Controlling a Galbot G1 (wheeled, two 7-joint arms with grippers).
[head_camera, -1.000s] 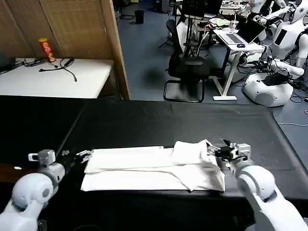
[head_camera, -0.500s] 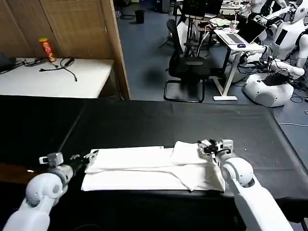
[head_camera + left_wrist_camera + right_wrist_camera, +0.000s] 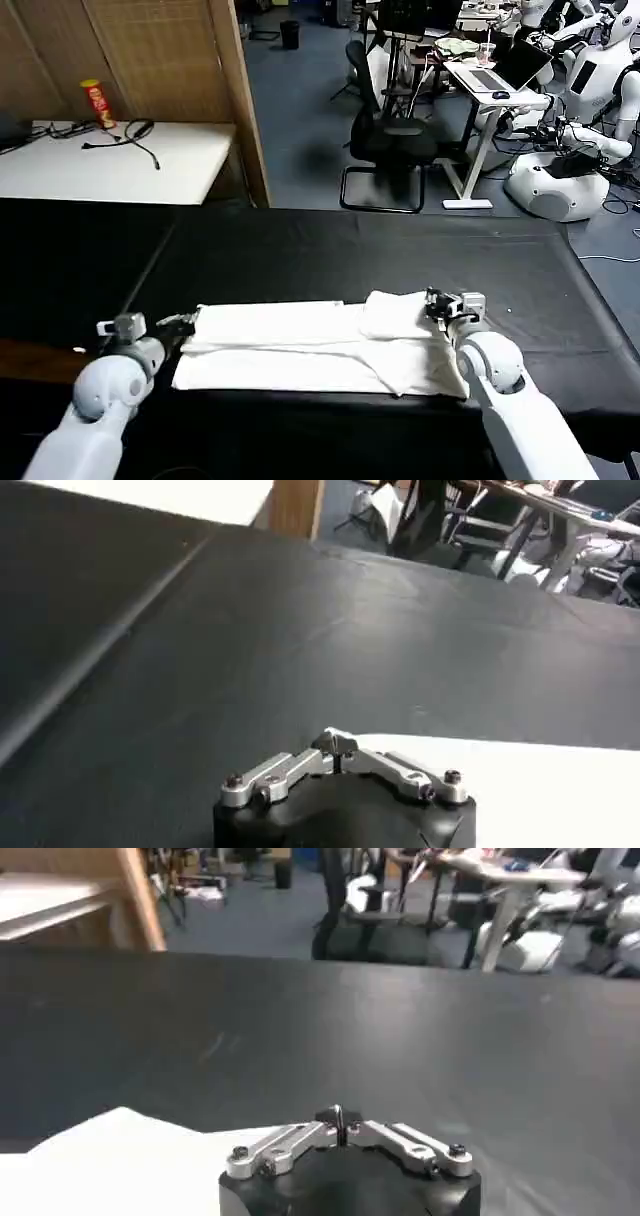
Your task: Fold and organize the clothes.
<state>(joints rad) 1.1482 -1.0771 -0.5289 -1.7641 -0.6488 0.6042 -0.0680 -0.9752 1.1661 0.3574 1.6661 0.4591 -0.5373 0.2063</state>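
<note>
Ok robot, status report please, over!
Left gripper shut, at shirt's left end. Right gripper shut, at its right end. Shirt folded into a long strip on black table. Nothing in the way.

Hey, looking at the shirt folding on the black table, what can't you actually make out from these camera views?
- Left gripper: head view too small to tell the jaws' state or a grip on the T-shirt.
- Right gripper: the same at the shirt's right end; its wrist camera housing hides the contact.
- Shirt print: hidden by the folds.

Black table (image 3: 350, 250) bare beyond T-shirt (image 3: 300, 345).
</note>
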